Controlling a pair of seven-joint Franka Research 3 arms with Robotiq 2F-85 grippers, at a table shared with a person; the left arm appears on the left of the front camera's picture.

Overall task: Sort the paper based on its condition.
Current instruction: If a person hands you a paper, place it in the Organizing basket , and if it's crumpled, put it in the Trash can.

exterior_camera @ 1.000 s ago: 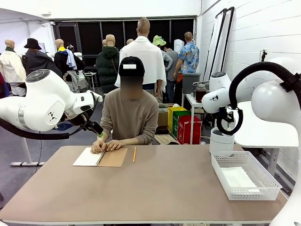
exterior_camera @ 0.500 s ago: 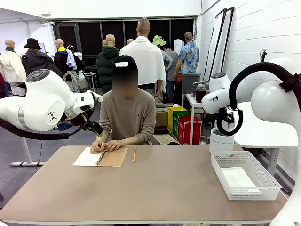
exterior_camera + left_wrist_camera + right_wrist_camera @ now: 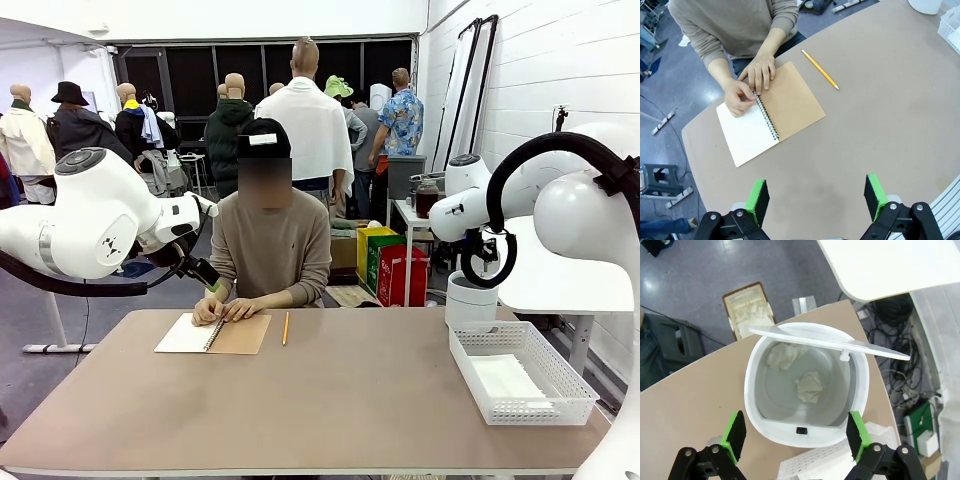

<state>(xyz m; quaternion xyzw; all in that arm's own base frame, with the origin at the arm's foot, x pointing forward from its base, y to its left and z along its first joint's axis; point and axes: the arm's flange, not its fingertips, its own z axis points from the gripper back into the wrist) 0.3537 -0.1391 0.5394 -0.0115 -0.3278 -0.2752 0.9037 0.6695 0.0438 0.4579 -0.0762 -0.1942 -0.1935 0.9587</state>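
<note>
At the far left of the brown oval surface (image 3: pixel 330 400), a spiral-bound notebook with a brown cardboard cover (image 3: pixel 212 334) is laid open, its white page turned up, and both of the person's hands (image 3: pixel 225 309) are pressed at the wire binding. A sheet seems about to be taken from it, though this is judged, not seen. Just right of the notebook a yellow pencil (image 3: pixel 285 328) is left lying, apart from the cover.

Above this spot the left gripper (image 3: pixel 816 196) is held, its jaws wide apart with nothing between the green pads. For the step in hand, this arm is best kept where it is until a sheet is offered free of the binding. A thin sheet should then be taken by one edge, with the pads closed squarely so that it is neither creased nor slipped.

At the right side, a white round bin with a swing lid (image 3: pixel 807 390) is stood at the far edge, and two crumpled balls of paper (image 3: pixel 809 387) are seen inside it. The right gripper (image 3: pixel 796 435) is poised over its mouth, jaws fully spread and empty. Near right of the bin, a white perforated plastic basket (image 3: pixel 524 375) is set, with flat white sheets (image 3: pixel 505 380) lying in it. Condition should be judged before any drop: crumpled into the bin, smooth into the basket.
</note>
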